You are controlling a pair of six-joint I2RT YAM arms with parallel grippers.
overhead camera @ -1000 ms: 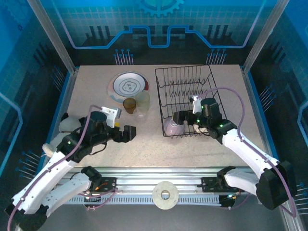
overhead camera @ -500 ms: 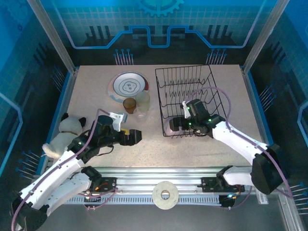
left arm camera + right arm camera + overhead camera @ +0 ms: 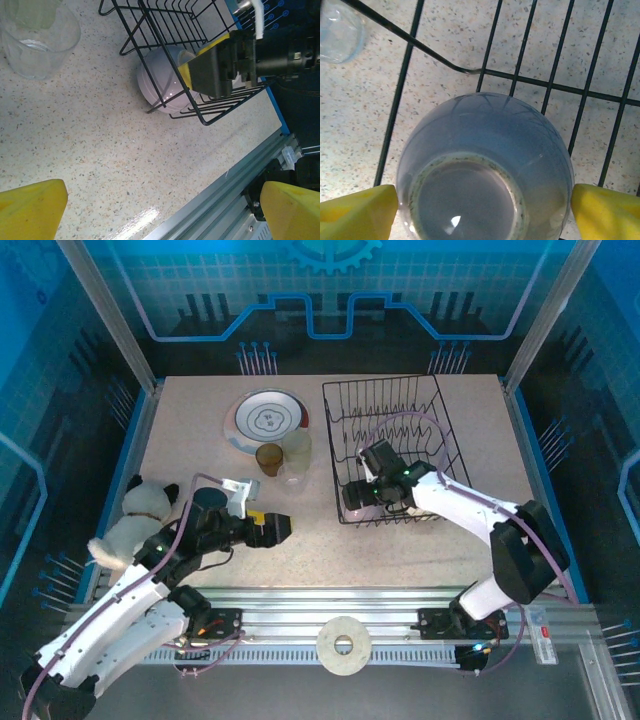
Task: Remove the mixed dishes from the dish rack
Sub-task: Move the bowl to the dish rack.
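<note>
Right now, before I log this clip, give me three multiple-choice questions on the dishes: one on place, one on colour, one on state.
1. Where is the pale bowl?
A. in the far right corner of the rack
B. in the near left corner of the rack
C. outside the rack altogether

2. What colour is the cup beside the glass?
A. green
B. white
C. brown

3. How does the bowl sit?
A. upside down
B. upright and full
C. standing on its edge

Answers:
1 B: the top view shows it against the rack's near left wires.
2 C: it shows brown from above, next to the clear glass.
3 A: the right wrist view looks straight down on its base ring.
</note>
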